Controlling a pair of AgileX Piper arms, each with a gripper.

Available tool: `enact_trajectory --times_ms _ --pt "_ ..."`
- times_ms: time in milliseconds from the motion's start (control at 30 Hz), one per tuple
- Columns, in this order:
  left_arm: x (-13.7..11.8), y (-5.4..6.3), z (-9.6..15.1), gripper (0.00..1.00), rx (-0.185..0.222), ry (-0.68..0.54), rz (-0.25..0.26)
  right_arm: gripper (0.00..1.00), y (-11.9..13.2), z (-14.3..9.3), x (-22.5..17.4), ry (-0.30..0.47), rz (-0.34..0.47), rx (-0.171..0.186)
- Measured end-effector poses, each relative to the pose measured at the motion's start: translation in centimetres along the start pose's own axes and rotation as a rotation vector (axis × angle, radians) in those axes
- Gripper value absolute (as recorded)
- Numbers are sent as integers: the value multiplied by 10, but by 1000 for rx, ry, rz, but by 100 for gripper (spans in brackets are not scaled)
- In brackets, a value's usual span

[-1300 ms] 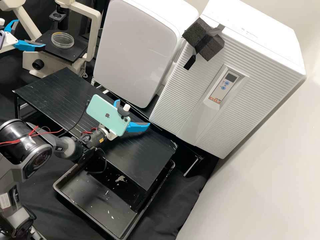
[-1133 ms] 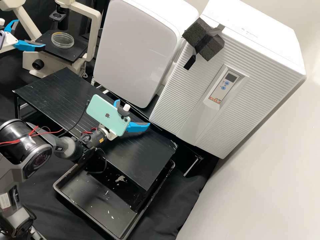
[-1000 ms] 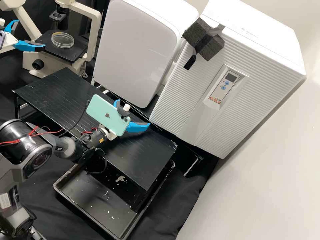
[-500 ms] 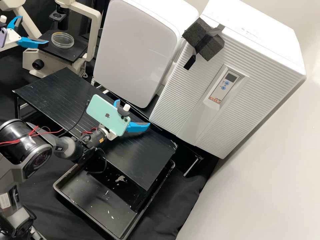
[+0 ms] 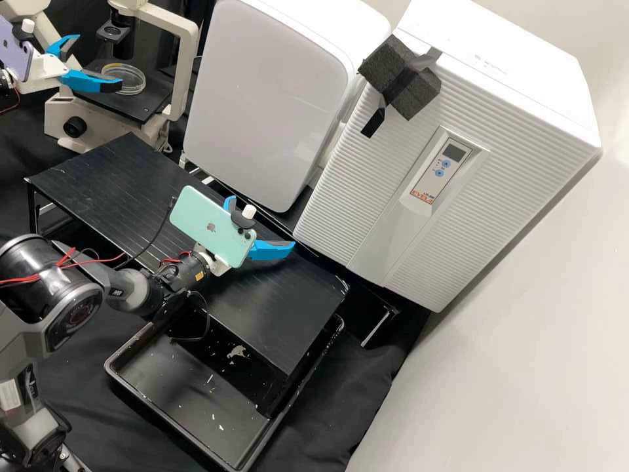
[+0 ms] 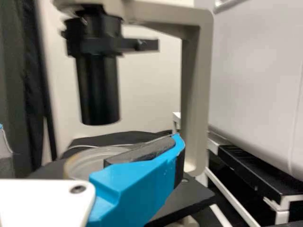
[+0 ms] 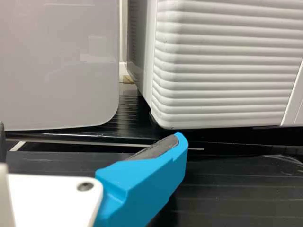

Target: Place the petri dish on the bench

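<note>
Two grippers, both with jaws parted and nothing held.

Left gripper (image 5: 100, 61): in the high view, at the microscope (image 5: 185, 59), a purple phone (image 5: 16, 49) mounted behind its fingers. One blue finger overlaps part of the petri dish; whether it touches cannot be told.

Right gripper (image 5: 261, 222): above the black stand (image 5: 118, 177), well apart from the dish, with a green phone (image 5: 208, 226) mounted on it.

One petri dish (image 5: 134, 77): clear, round, lying flat on the microscope's black stage (image 5: 147, 110), not on the stand. In the left wrist view it sits partly behind the blue finger.

One smooth white cabinet (image 5: 268, 111) and one ribbed white cabinet (image 5: 511, 137), side by side; dark foam (image 5: 393, 69) taped at the upper edge of the ribbed one.

One black tray (image 5: 180, 393), partly beneath the stand, pale flecks in it.
</note>
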Motion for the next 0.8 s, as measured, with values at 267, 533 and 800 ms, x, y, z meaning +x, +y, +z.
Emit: enact_trajectory --times_ms 267,533,800 --pt "21 -18 -9 100 -3 27 -93 100 0 0 0 0 0 0" --pt "32 -30 -16 100 -22 54 -120 100 0 0 0 0 0 0" --pt "41 -36 -18 100 -29 54 -112 100 0 0 0 0 0 0"
